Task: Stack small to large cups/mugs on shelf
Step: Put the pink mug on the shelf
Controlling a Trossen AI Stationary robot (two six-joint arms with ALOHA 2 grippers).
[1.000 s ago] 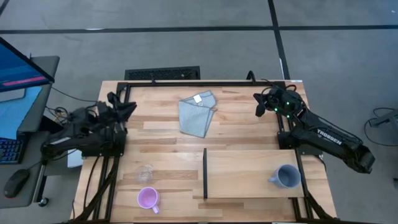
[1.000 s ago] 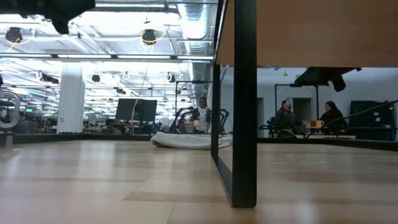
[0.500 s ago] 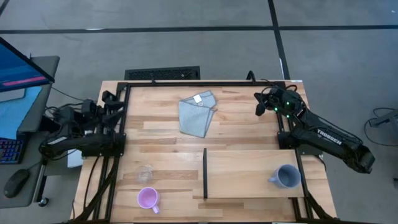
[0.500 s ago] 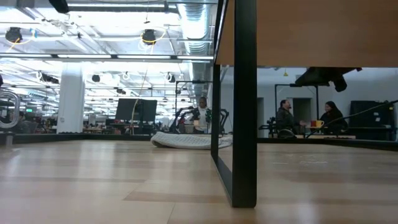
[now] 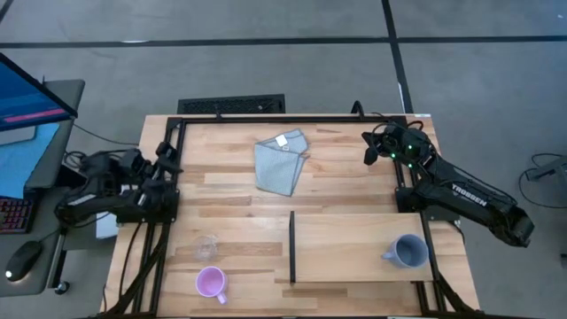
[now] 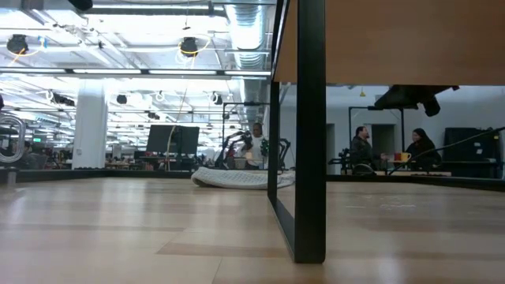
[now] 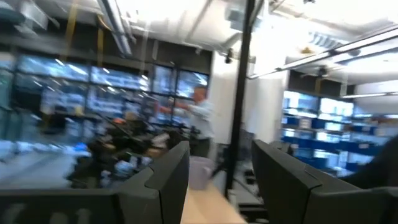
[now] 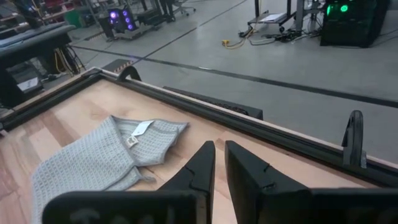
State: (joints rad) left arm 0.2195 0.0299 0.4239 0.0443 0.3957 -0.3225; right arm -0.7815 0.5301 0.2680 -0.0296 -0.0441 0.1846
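Observation:
The grey-blue mug [image 5: 408,252] stands upright on the right part of the light-wood shelf [image 5: 345,248], which has a black divider strip [image 5: 292,246] at its left end. The pink-purple mug [image 5: 210,283] and the clear cup [image 5: 206,246] stand on the tabletop to the left of the shelf, near the front edge. My left gripper [image 5: 167,152] [image 7: 221,180] is open and empty at the table's left edge. My right gripper [image 5: 368,146] [image 8: 219,174] is shut and empty at the far right, above the tabletop.
A folded light-blue cloth [image 5: 282,162] [image 8: 93,158] lies at the far middle of the table. The black frame [image 5: 266,117] runs along the far edge. In the low view the shelf's black leg [image 6: 309,134] stands close. People show in the room beyond.
My left gripper has drawn back toward the table's left edge and gone up, leaving the top of the low view. The right arm, the mugs and the cup have kept still.

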